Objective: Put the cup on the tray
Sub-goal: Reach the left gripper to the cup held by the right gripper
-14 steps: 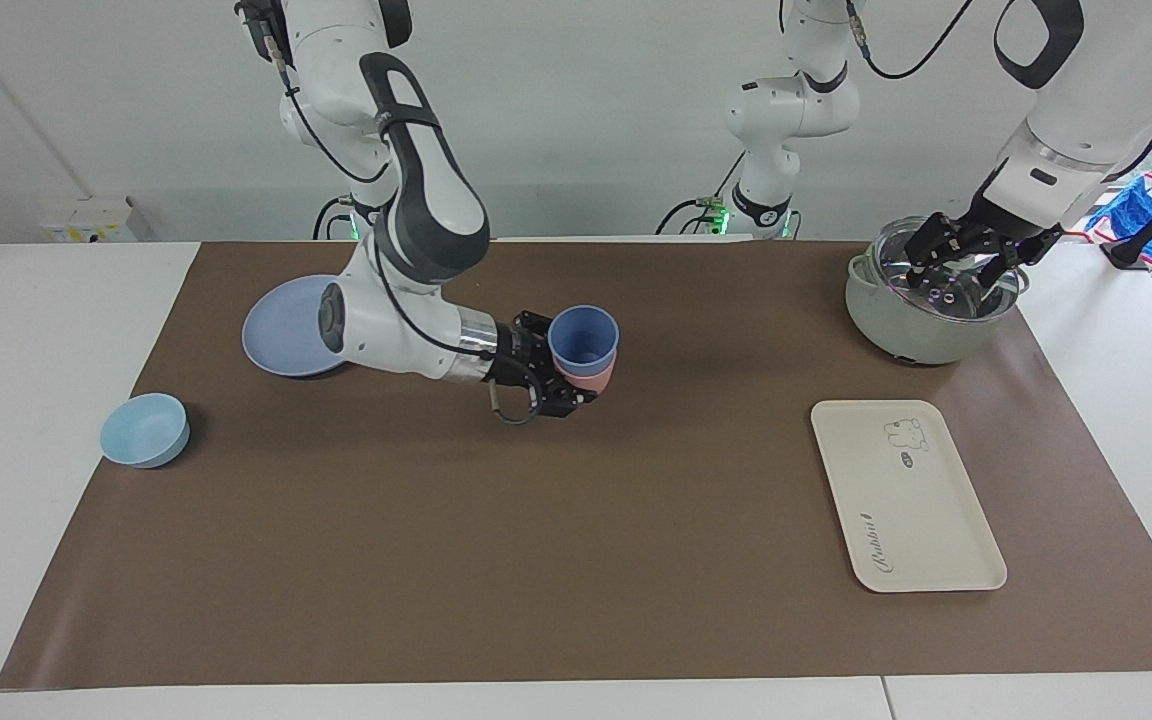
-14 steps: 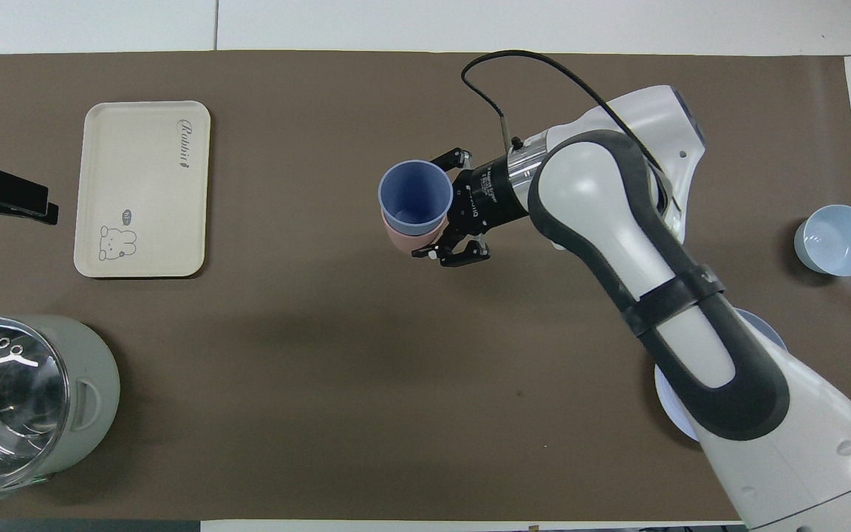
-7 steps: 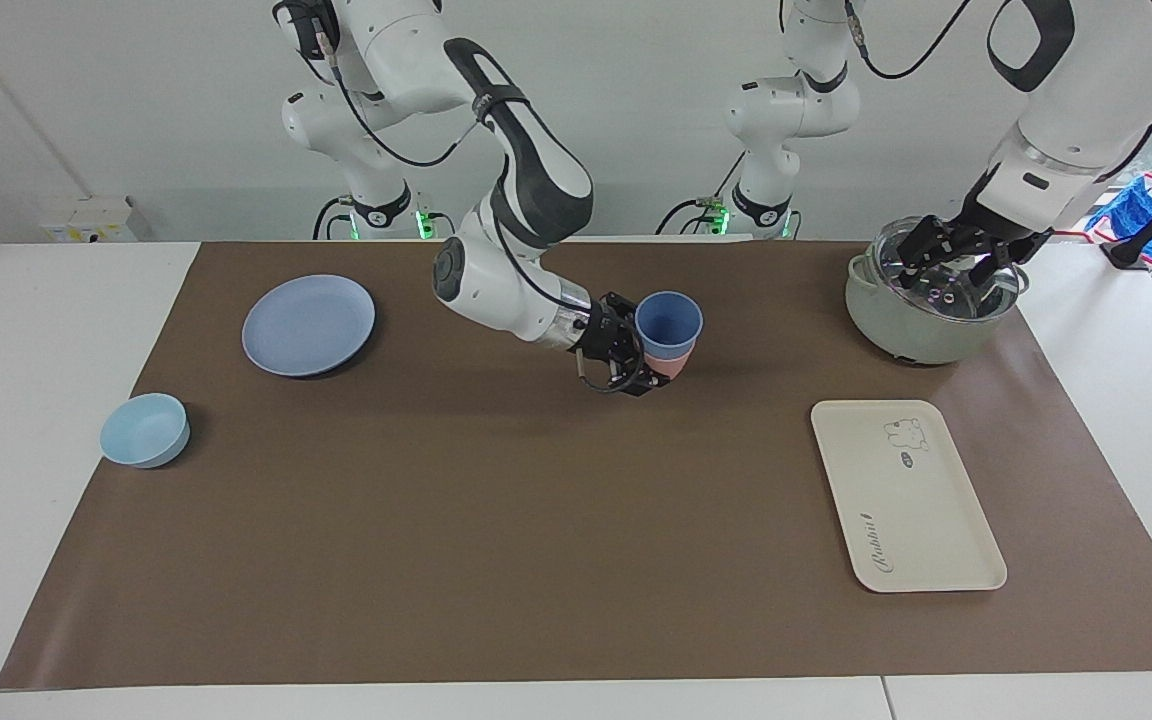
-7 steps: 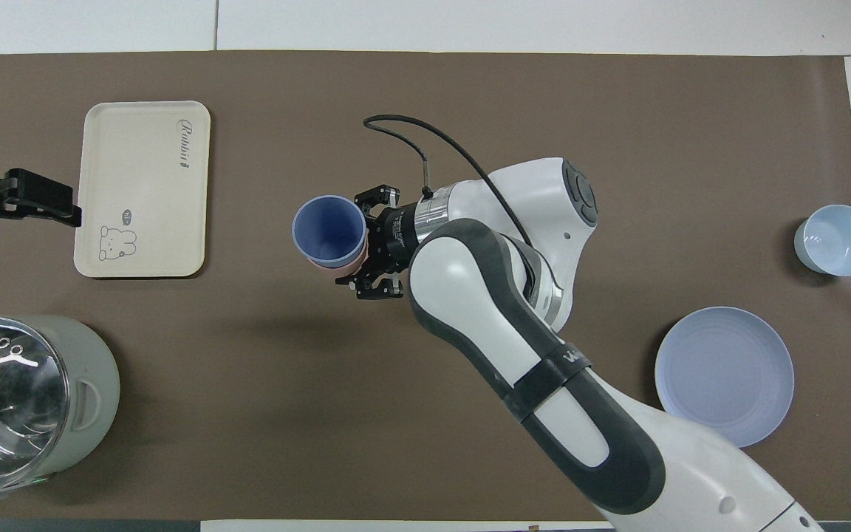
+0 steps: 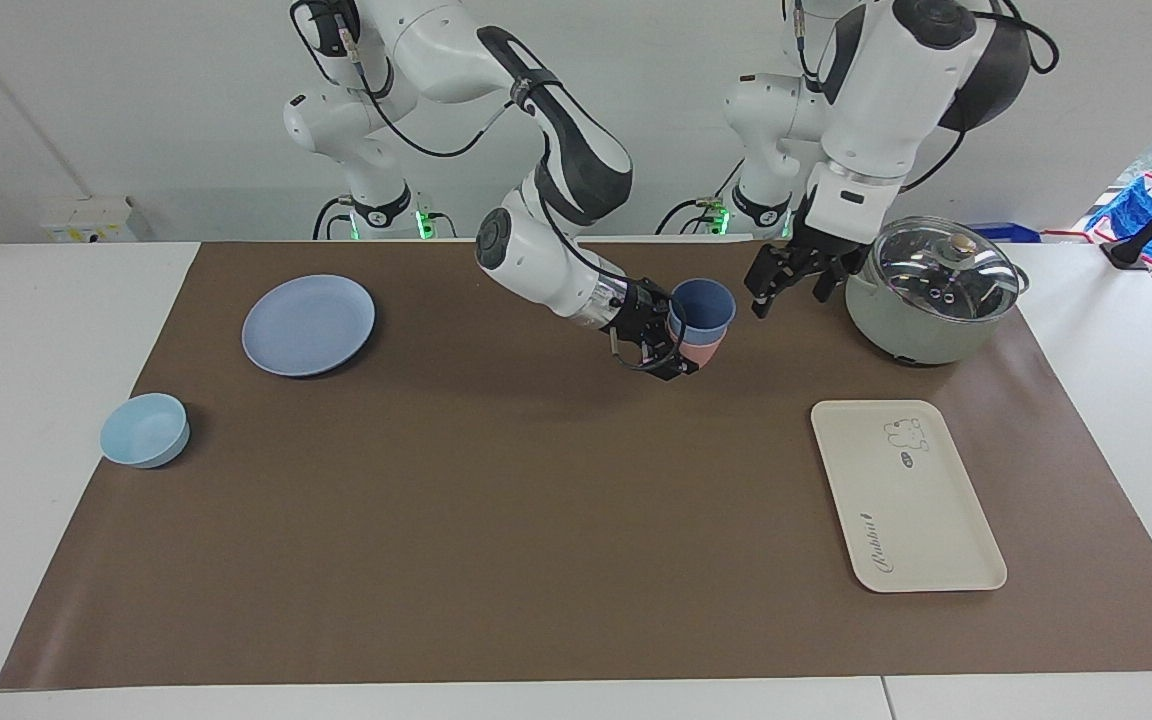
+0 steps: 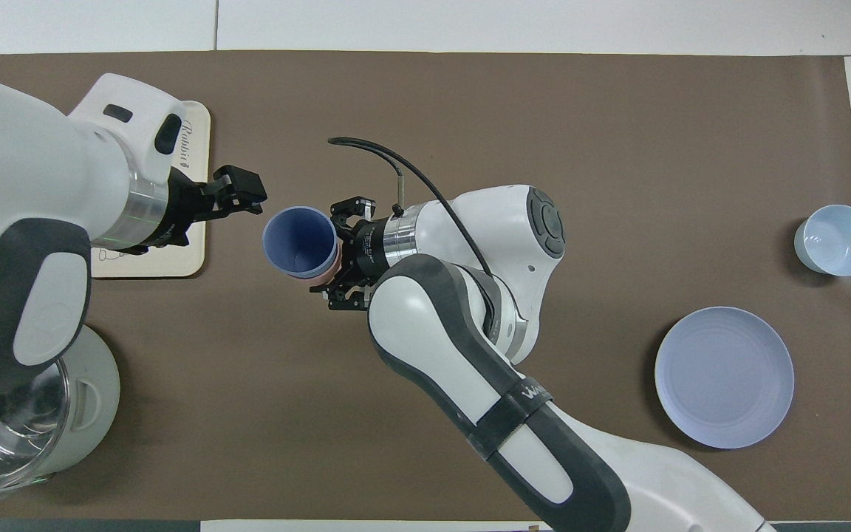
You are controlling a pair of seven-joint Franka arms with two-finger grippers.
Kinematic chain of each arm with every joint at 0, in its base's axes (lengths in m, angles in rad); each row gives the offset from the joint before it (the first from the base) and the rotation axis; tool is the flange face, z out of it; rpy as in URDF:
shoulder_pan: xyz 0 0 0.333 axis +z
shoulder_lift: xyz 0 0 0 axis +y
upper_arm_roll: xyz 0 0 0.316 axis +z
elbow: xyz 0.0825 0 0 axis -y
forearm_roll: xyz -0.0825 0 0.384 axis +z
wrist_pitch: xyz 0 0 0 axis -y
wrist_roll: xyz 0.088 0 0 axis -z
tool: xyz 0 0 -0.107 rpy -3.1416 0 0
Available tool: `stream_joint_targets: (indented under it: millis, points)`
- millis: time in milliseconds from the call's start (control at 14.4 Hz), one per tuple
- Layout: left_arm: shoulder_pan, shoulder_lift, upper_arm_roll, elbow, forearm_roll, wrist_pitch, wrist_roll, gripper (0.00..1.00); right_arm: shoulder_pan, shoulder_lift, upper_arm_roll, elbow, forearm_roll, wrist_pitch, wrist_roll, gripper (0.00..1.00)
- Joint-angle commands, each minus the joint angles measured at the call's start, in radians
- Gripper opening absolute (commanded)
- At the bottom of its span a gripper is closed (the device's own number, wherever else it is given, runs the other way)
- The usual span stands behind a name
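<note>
The periwinkle-blue cup (image 5: 701,303) sits nested in a pink cup (image 5: 704,352). My right gripper (image 5: 678,338) is shut on this stack from the side and holds it in the air over the mat's middle, toward the left arm's end. The stack also shows in the overhead view (image 6: 298,240), with the right gripper (image 6: 331,250) beside it. My left gripper (image 5: 788,290) is open in the air between the stack and the pot, close to the blue cup's rim and not touching it. The cream tray (image 5: 906,495) lies bare. In the overhead view my left arm covers most of the tray (image 6: 152,267).
A grey pot (image 5: 926,325) with a glass lid stands nearer to the robots than the tray. A round blue plate (image 5: 308,325) and a light blue bowl (image 5: 144,430) lie toward the right arm's end. A brown mat (image 5: 536,520) covers the table.
My right arm has carried the cup stack toward the left arm's end. My left gripper has swung over to beside the stack.
</note>
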Motion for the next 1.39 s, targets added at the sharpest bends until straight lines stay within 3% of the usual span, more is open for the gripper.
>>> stream_joint_targets:
  millis: [0, 487, 557, 696, 766, 835, 1322]
  points:
    - [-0.02, -0.046, 0.011, -0.057, -0.031, 0.038, -0.051, 1.0, 0.004, -0.031, -0.003, -0.034, 0.022, 0.016, 0.004, 0.0]
    - [-0.055, -0.052, 0.011, -0.132, -0.031, 0.093, -0.054, 1.0, 0.012, -0.029, -0.003, -0.04, 0.023, 0.029, 0.002, 0.0]
    - [-0.055, -0.05, 0.011, -0.147, -0.031, 0.116, -0.055, 0.89, 0.012, -0.029, -0.003, -0.042, 0.023, 0.031, 0.002, 0.0]
    - [-0.055, -0.049, 0.011, -0.147, -0.041, 0.118, -0.068, 0.45, 0.012, -0.029, -0.003, -0.042, 0.022, 0.031, 0.002, 0.0]
    - [-0.055, -0.049, 0.01, -0.146, -0.051, 0.118, -0.09, 0.06, 0.013, -0.029, -0.003, -0.042, 0.023, 0.051, 0.002, 0.0]
    - [-0.055, -0.047, 0.01, -0.146, -0.054, 0.115, -0.092, 0.0, 0.013, -0.029, -0.003, -0.042, 0.022, 0.057, 0.002, 0.0]
    - [-0.06, -0.04, 0.008, -0.06, -0.091, 0.032, -0.103, 0.0, 0.013, -0.029, -0.003, -0.043, 0.022, 0.057, 0.001, 0.0]
